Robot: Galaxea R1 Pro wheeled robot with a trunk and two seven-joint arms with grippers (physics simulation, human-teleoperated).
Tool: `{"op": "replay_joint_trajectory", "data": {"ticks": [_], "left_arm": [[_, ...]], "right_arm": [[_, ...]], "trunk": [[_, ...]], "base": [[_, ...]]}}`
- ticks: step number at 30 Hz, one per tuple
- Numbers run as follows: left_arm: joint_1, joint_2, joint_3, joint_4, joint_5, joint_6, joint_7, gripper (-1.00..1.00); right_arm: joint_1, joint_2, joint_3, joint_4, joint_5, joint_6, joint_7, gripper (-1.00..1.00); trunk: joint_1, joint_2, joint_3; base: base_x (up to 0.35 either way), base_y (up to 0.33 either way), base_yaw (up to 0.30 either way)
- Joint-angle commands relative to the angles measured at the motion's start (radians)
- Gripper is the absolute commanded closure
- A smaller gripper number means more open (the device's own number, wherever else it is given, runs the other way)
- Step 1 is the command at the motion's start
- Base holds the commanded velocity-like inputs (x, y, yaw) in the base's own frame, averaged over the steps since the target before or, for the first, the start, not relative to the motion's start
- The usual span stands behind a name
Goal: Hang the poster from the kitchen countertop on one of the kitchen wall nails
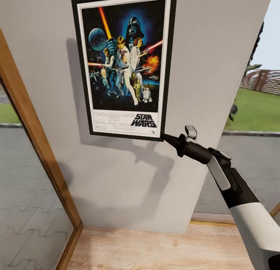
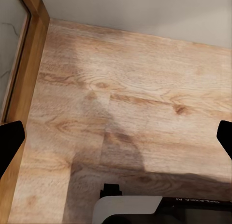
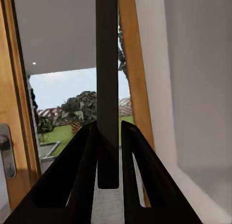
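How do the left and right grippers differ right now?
The right gripper has its fingers closed on the poster's black frame edge, at the lower right corner against the grey wall; the left gripper is spread wide and holds nothing. The right one is raised toward the wall, while the left one points down at the wooden floor. Both have dark fingers.
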Motion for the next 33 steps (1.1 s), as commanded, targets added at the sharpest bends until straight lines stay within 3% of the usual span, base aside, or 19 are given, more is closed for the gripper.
{"op": "replay_joint_trajectory", "data": {"ticks": [1,33], "left_arm": [[0.0,0.0,0.002,-0.003,0.002,0.007,-0.006,-1.0],[0.0,0.0,0.002,-0.004,0.002,0.007,-0.006,-1.0]], "right_arm": [[-0.001,-0.001,0.002,0.001,-0.013,0.014,0.004,1.0],[-0.001,-0.001,0.002,0.0,-0.013,0.014,0.001,1.0]], "trunk": [[0.001,-0.002,-0.002],[0.001,-0.002,-0.002]], "base": [[0.072,0.0,0.0],[0.034,0.0,0.0]]}}
